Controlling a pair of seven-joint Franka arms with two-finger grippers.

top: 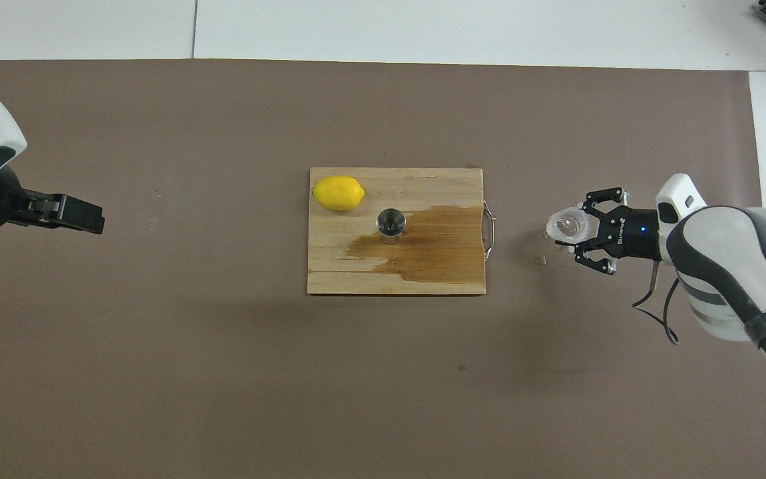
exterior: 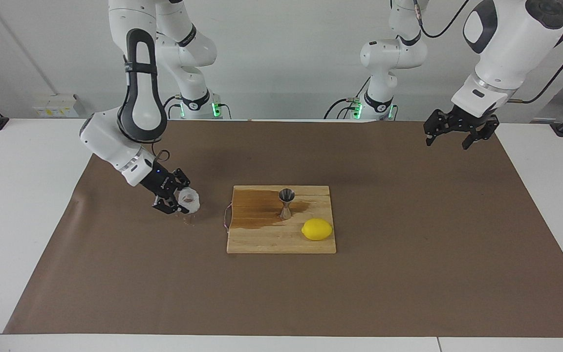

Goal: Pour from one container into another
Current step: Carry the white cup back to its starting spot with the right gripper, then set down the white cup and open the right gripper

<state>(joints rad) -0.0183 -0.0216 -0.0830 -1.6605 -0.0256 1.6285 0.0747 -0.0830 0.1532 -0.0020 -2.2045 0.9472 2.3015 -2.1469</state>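
The clear crinkled plastic cup (exterior: 188,199) (top: 567,225) stands mouth-up, low over the brown mat, beside the wooden board toward the right arm's end of the table. My right gripper (exterior: 184,201) (top: 576,230) is shut on it from the side; whether the cup touches the mat I cannot tell. The steel jigger (exterior: 286,203) (top: 391,223) stands upright on the board (exterior: 281,242) (top: 356,279), well apart from the cup. Over the mat's edge near its own base, my left gripper (exterior: 448,141) (top: 98,222) waits open and holds nothing.
A yellow lemon (exterior: 316,229) (top: 338,193) lies on the board beside the jigger. A dark wet stain (exterior: 257,208) (top: 436,249) spreads from the jigger toward the board's metal handle (top: 489,229). Small specks (exterior: 187,218) (top: 541,259) dot the mat by the cup.
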